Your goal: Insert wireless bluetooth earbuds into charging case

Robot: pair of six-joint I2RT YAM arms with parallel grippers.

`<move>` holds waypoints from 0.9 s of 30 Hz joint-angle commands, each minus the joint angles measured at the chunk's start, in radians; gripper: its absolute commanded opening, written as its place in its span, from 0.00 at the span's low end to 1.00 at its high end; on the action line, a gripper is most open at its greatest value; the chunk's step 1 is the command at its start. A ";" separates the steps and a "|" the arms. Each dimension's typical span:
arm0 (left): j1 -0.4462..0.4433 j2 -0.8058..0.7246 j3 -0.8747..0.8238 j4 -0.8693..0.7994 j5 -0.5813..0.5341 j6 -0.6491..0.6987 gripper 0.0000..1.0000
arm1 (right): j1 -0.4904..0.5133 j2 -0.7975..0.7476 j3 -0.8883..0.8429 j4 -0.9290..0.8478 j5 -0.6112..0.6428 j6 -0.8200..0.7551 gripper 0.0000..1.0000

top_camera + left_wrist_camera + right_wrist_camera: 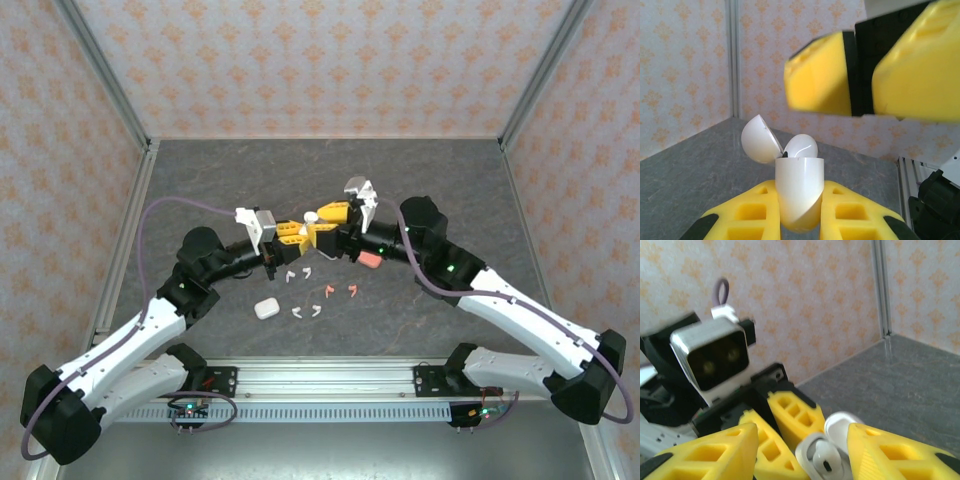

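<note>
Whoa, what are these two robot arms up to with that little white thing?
They are loading earbuds into charging cases. The left gripper is clamped on an open white case, its lid flipped back. The right gripper hangs right over it with jaws apart, and a white earbud sits in the case. Six loose earbuds, four white and two pink, lie on the table beside a closed white case and a pink case.

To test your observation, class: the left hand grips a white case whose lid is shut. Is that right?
No. The lid is flipped open, not shut, as the left wrist view shows. The left hand does grip the white case.
</note>
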 commanded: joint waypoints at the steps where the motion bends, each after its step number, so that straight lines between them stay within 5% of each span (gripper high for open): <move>1: -0.007 -0.030 -0.012 0.033 -0.019 0.013 0.00 | -0.020 -0.042 0.089 -0.074 0.080 0.022 0.55; 8: -0.007 -0.056 -0.017 0.019 -0.020 0.023 0.00 | -0.177 -0.033 0.129 -0.240 0.150 0.143 0.60; 13: -0.008 -0.082 -0.018 0.020 -0.018 0.024 0.00 | -0.304 0.041 0.052 -0.222 0.079 0.270 0.60; 27: -0.008 -0.128 -0.005 0.066 -0.012 -0.013 0.00 | -0.254 0.572 0.110 -0.111 -0.038 0.259 0.51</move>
